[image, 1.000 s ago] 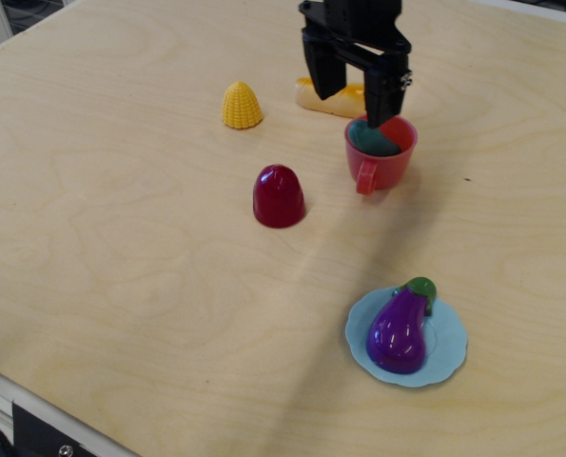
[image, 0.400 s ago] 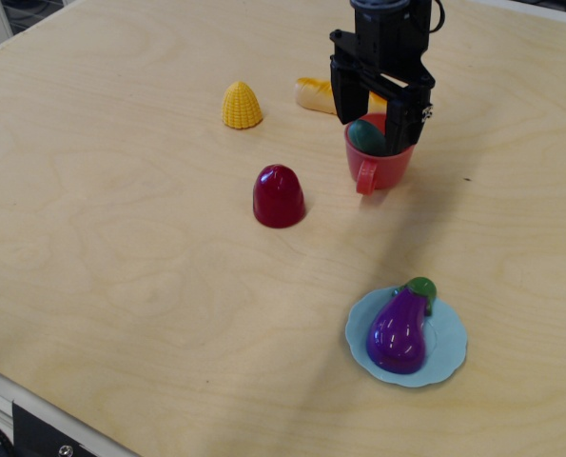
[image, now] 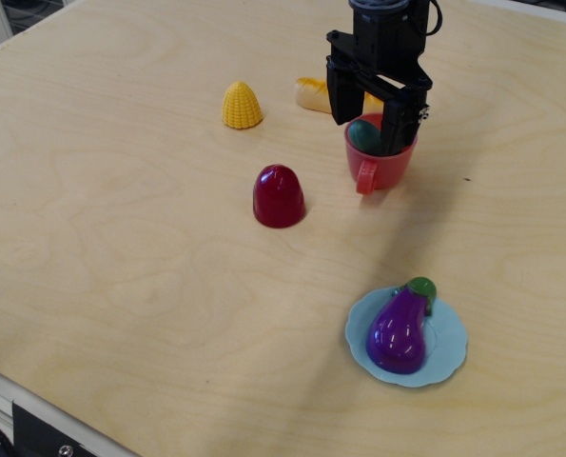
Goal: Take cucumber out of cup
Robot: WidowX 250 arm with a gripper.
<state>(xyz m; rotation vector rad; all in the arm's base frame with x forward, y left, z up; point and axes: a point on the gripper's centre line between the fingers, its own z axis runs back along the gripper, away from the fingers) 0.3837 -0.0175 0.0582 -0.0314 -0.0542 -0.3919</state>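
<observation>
The coral-red cup [image: 379, 168] stands upright at the upper middle of the table, handle toward the front left. The dark teal cucumber [image: 361, 134] lies inside it, only its left end showing. My black gripper [image: 369, 126] hangs over the cup with jaws apart. One finger [image: 339, 98] is left of the cup's back rim. The other finger [image: 395, 129] reaches down into the cup's mouth, beside the cucumber. The jaws straddle the cucumber without closing on it.
A dark-red dome [image: 279, 196] stands left of the cup. A yellow corn piece [image: 242, 105] and a pale bread-like toy [image: 313, 94] lie behind. A purple eggplant [image: 399, 328] rests on a light blue plate [image: 452, 352] at the front right.
My gripper moved right and down from above the cup's left side until one finger dipped into the cup. In the last moment it barely shifted. The cucumber and cup stayed put.
</observation>
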